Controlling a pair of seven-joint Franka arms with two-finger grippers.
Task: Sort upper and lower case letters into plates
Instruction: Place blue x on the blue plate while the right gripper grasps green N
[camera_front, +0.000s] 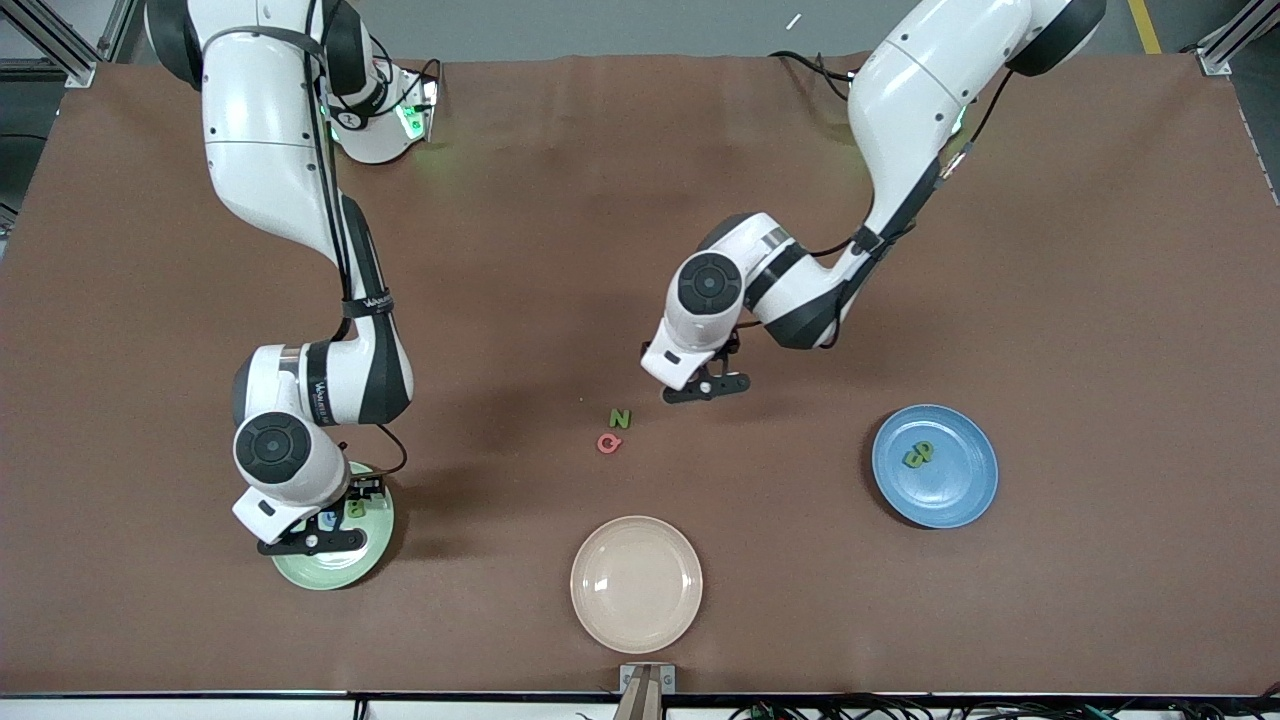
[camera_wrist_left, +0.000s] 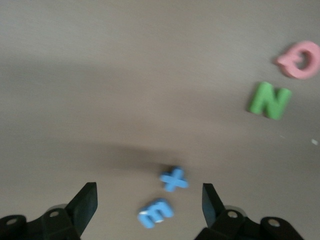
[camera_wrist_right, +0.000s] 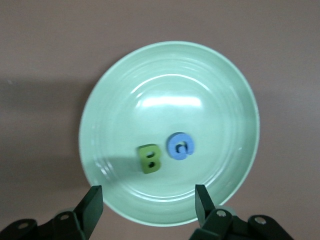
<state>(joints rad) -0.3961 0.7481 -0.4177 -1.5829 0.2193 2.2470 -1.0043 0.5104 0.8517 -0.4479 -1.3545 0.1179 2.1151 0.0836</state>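
Note:
The pale green plate (camera_wrist_right: 220, 100) holds a green B (camera_wrist_right: 149, 158) and a blue round letter (camera_wrist_right: 180, 146). My right gripper (camera_wrist_right: 147, 191) hangs open just above this plate (camera_front: 375, 545), with nothing between its fingers. My left gripper (camera_wrist_left: 149, 189) is open over the middle of the table, above a blue x (camera_wrist_left: 174, 179) and a blue m (camera_wrist_left: 155, 212) that lie between its fingers untouched. A green N (camera_front: 620, 418) and a pink round letter (camera_front: 609, 443) lie close by. The blue plate (camera_front: 960, 490) holds green letters (camera_front: 918, 454).
A cream-beige plate (camera_front: 636, 583) sits near the front edge, nearer the camera than the N and the pink letter. In the front view the left gripper (camera_front: 705, 385) hides the blue x and m. Brown cloth covers the table.

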